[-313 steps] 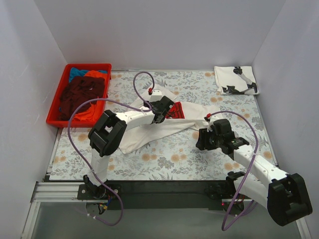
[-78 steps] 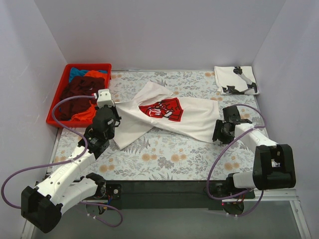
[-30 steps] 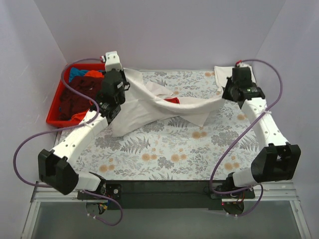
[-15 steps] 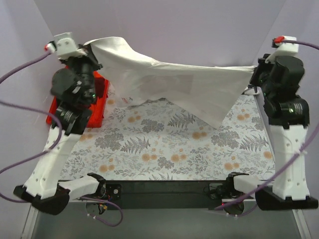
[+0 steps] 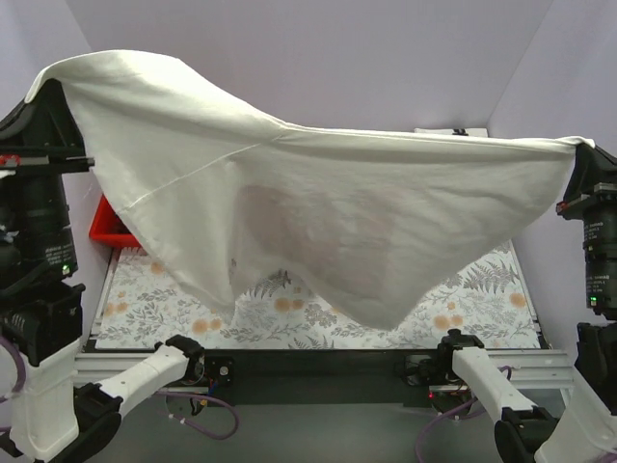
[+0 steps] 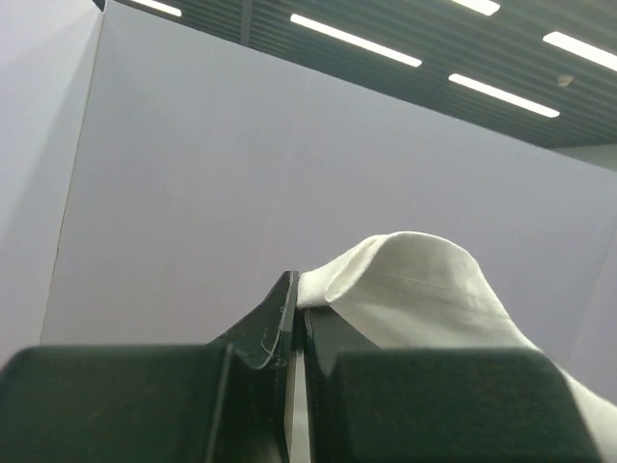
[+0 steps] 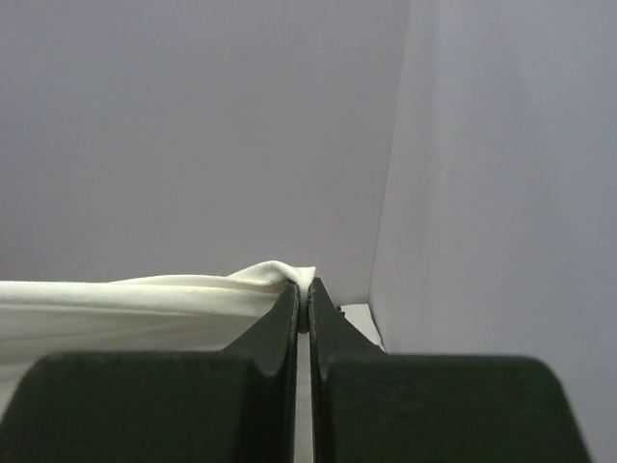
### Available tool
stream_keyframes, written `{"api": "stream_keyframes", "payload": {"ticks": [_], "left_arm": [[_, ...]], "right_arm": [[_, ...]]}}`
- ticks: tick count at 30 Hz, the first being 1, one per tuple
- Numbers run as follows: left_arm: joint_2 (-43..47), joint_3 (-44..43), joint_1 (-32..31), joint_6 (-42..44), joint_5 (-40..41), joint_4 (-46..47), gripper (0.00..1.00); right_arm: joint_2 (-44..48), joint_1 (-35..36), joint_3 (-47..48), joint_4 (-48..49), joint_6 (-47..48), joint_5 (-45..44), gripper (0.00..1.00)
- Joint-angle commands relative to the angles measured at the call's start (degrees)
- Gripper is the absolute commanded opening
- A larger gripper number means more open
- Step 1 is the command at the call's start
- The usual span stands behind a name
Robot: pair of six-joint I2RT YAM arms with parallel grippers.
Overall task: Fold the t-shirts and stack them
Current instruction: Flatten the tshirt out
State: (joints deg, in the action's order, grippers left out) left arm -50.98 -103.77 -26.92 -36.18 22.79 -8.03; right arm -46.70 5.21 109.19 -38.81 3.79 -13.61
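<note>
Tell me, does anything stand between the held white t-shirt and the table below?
Nothing visible does. The t-shirt hangs between the left gripper and right gripper; the table strip showing beneath is bare, the rest hidden.

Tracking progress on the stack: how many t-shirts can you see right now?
2: a folded white-and-black t-shirt, its edge showing at the back right of the table, and a white t-shirt spread in the air, pinched by the left claw and the right claw. It screens most of the table, so others may be hidden.

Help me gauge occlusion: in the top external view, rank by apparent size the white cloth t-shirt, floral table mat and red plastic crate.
Largest: white cloth t-shirt, held up close to the camera.
Next: floral table mat, mostly hidden.
Smallest: red plastic crate, only a corner showing.
</note>
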Motion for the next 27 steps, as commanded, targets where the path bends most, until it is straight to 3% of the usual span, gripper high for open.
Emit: {"api": "stream_keyframes", "payload": {"ticks": [1, 6, 9, 11, 13, 15, 19, 27], "left_arm": [[-8.24, -1.70, 0.37, 4.71, 3.05, -1.82, 0.00], [-14.22, 4.26, 0.29, 6.92, 2.27, 3.01, 0.00], [-18.09, 13.48, 0.37, 7.09, 1.12, 10.54, 0.00], [-20.72, 21.83, 0.37, 8.23, 1.90, 14.95, 0.00], [-27.04, 26.75, 0.64, 9.64, 2.70, 20.41, 0.00], [-35.01, 28.44, 1.25, 10.34, 3.40, 24.79, 0.00], [-48.11, 29.06, 3.18, 9.12, 3.23, 31.32, 0.00], [-64.67, 21.77, 5.56, 6.04, -0.46, 30.79, 0.00]], "right_arm": [[-6.02, -0.38, -1.34, 0.31, 3.24, -3.53, 0.01], [-7.88, -0.38, -11.16, 7.13, 1.66, 0.68, 0.01], [-7.53, -0.47, -24.51, 13.64, -0.35, 3.05, 0.01], [-7.97, -0.47, -36.72, 22.95, -1.76, 2.89, 0.01], [-10.68, -0.38, -46.98, 32.59, -3.35, 2.71, 0.01], [-16.45, -0.47, -51.16, 37.03, -5.09, 1.92, 0.01], [-28.69, -0.64, -54.87, 46.70, -6.86, -1.77, 0.01], [-51.54, -1.34, -43.99, 47.33, -4.06, 2.09, 0.01]]}}
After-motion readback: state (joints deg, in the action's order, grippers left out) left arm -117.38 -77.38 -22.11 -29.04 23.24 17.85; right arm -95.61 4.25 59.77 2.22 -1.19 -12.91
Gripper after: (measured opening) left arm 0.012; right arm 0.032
